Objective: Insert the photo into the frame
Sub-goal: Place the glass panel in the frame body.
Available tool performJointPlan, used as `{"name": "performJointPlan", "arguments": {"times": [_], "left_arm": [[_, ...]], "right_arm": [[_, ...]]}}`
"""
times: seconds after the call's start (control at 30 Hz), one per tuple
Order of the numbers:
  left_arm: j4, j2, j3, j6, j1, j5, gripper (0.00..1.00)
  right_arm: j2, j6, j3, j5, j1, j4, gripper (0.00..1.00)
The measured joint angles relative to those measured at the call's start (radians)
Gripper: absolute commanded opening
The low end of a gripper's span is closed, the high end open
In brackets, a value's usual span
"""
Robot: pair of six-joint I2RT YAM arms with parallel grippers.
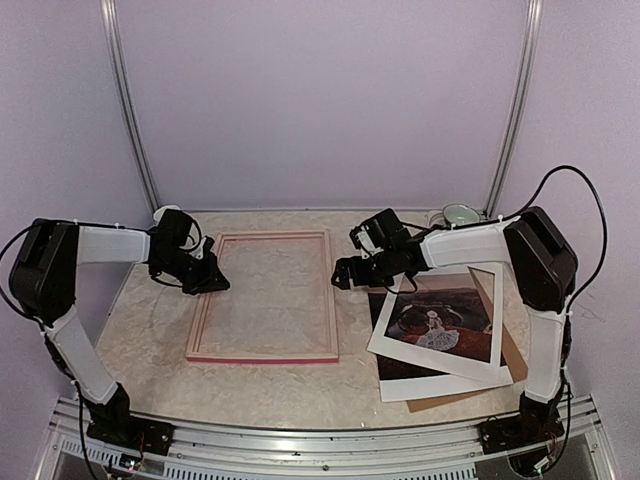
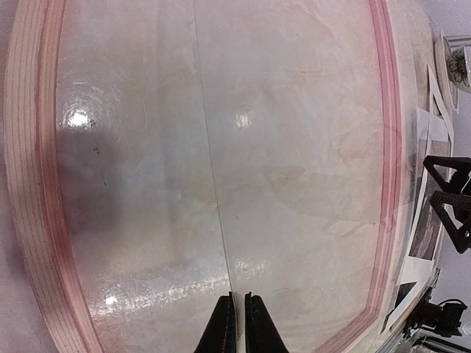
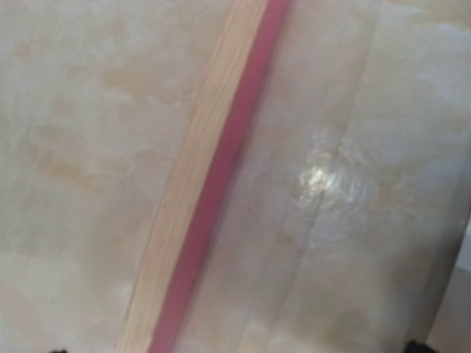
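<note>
Two sets of jaws: the left jaws are pressed together on nothing, their fingertips (image 2: pixel 224 327) poised over the open middle of the frame (image 1: pixel 331 300); the right jaws stand wide apart and empty above its right rail.
Contact: whether either set touches the frame cannot be told from these views.
Frame: it lies flat on the tabletop (image 1: pixel 250 385) between the two sets of jaws. Pale wood shows beside the pink in the right wrist view, so it is likely back-up and ready to load.
Photo (image 1: pixel 440 322): not in the frame yet. It lies just right of the frame, seen through the white mat (image 1: pixel 450 362) that sits askew over it, with the brown backing board (image 1: pixel 514 352) underneath.
Step in hand: probably settling the frame before the right jaws go for the photo.
Doing it well: hold the left jaws low by the left rail as a stop so the frame cannot skid. Swing the right jaws off the rail toward the stack and shift the mat aside first. Pinch the photo by its white border only, at an edge that overhangs the board.
Risk: thin paper may crease, or drag the mat along, if both sheets are gripped together.
</note>
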Motion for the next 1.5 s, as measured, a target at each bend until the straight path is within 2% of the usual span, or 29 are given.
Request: {"name": "performJointPlan", "arguments": {"times": [0.37, 1.03, 1.5], "left_arm": [[0.060, -0.103, -0.037, -0.004, 0.001, 0.008, 0.07], [0.076, -0.104, -0.050, -0.004, 0.005, -0.039, 0.07], [0.140, -0.140, -0.112, -0.027, 0.005, -0.049, 0.07]], "right_arm": [[0.020, 0.004, 0.013, -0.011, 0.004, -0.002, 0.99], [0.052, 0.007, 0.082, -0.026, 0.020, -0.002, 0.99], [0.093, 0.006, 0.113, -0.035, 0.030, -0.003, 0.99]]}}
